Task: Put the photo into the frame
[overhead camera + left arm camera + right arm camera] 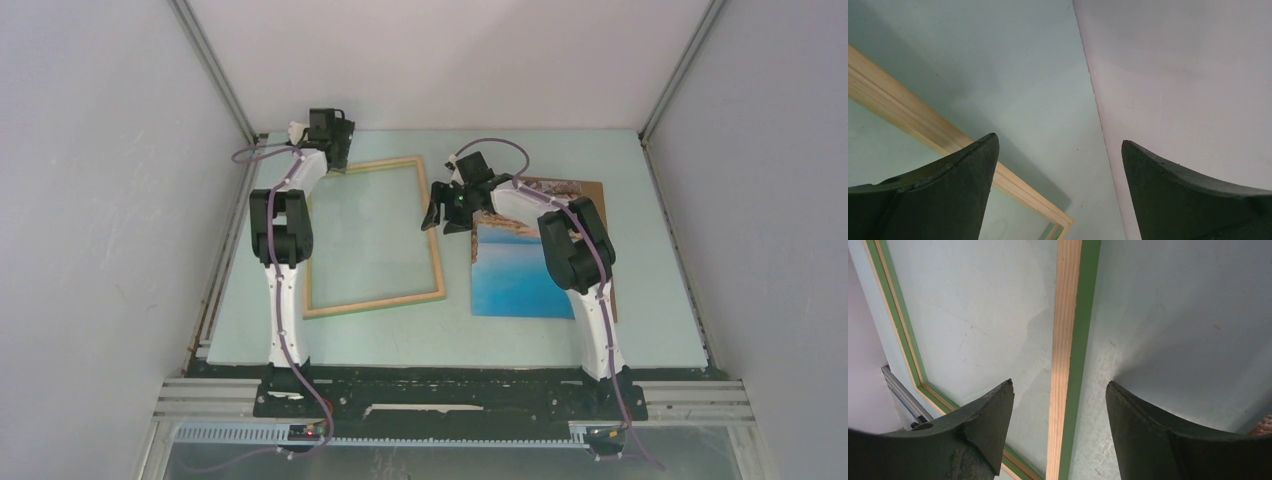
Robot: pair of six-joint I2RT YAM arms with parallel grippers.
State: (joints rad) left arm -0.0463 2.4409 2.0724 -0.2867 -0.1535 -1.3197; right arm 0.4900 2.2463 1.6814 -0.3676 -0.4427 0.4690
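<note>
Pale natural wood faces up on the thin-railed rectangular frame (375,303), which lies flat on the light green table (400,340), left of centre. In the right wrist view we also see a bright green strip along each rail (1064,365).

The seaside photo (515,280), blue water with brown rocks at its far end, lies flat to the right of the frame and apart from it. It rests on a plain brown board (590,190) whose far and right edges show beyond it. The right arm hides part of both.

We find the left gripper (338,158) at the frame's far left corner, close to the back wall. Its jaws are spread wide with nothing between them (1058,145).

The right gripper (445,215) hangs over the middle of the frame's right rail. Its jaws are apart, the rail runs between the two fingers (1058,385), and we cannot tell whether they touch it.
</note>
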